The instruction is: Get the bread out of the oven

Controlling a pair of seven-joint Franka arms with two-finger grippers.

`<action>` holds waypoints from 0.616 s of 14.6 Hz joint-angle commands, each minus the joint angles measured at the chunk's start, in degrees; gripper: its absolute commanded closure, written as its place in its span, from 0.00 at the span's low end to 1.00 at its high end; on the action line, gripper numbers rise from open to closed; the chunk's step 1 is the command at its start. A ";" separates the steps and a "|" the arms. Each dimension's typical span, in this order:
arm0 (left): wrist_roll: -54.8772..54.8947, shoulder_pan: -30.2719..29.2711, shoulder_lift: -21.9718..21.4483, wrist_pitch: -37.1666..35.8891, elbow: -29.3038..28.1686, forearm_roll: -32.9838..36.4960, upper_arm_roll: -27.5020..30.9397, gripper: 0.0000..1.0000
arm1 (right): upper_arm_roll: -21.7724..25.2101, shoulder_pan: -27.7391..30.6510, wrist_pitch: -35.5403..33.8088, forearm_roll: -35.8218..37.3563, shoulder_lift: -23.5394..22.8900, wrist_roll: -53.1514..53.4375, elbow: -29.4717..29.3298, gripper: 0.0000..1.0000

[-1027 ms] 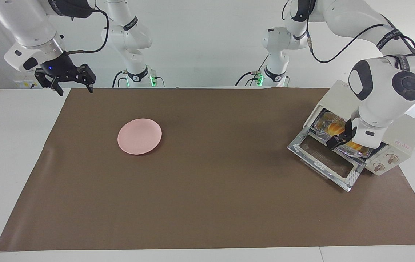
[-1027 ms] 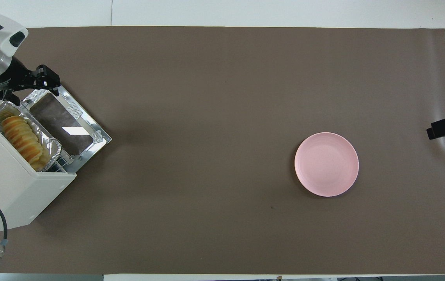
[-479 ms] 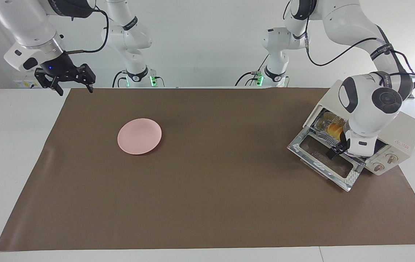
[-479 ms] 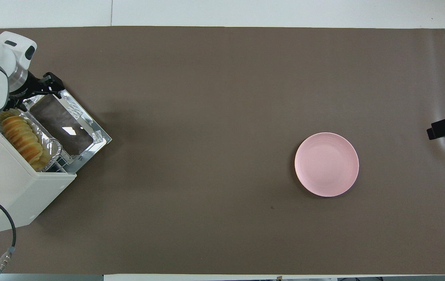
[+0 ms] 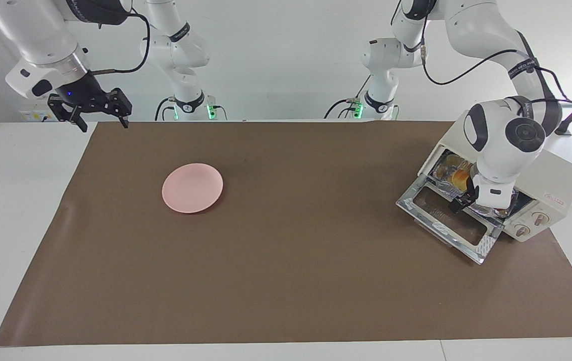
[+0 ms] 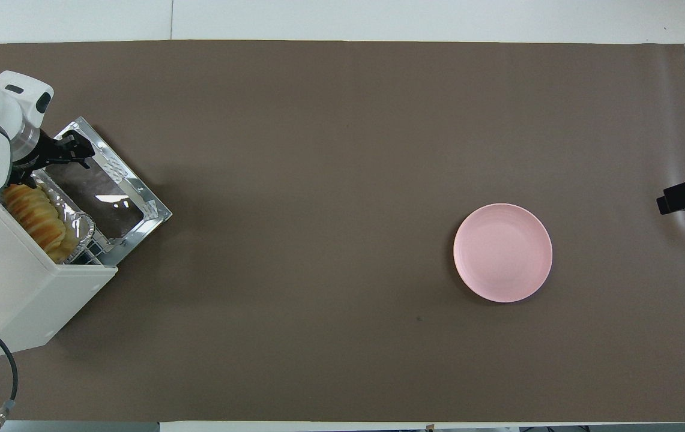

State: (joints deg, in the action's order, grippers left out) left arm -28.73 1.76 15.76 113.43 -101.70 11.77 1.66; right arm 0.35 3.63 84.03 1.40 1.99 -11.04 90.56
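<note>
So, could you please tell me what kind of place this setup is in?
Probably a robotics lab staged as a kitchen: two white Franka arms at a brown paper-covered table, with a cream-white toaster oven and a round pink plate.

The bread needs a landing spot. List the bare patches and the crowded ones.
Bare: the brown mat between the pink plate and the oven, and the plate itself. Crowded: the oven's open door, where the left gripper hangs by the bread.

Boxy cream-white oven (image 5: 549, 181): smooth matt casing; door (image 6: 115, 191) shiny metal, glossy glass pane. Crinkled silver foil tray (image 6: 75, 223): reflective. Round pink plate (image 6: 502, 252): smooth, satin. Brown paper-like sheet (image 6: 330, 180): matt. White counter (image 5: 20, 165): smooth.
</note>
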 commanded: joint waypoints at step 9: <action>-4.49 -0.09 -3.54 4.88 -8.25 2.03 -0.25 1.00 | -0.44 0.68 -0.53 -0.17 1.35 -0.12 1.29 0.00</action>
State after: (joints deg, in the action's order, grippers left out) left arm -32.76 1.86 14.56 117.12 -107.16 12.22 1.52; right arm 0.35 3.63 84.03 1.40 1.99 -11.04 90.56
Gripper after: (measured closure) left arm 0.696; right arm 0.000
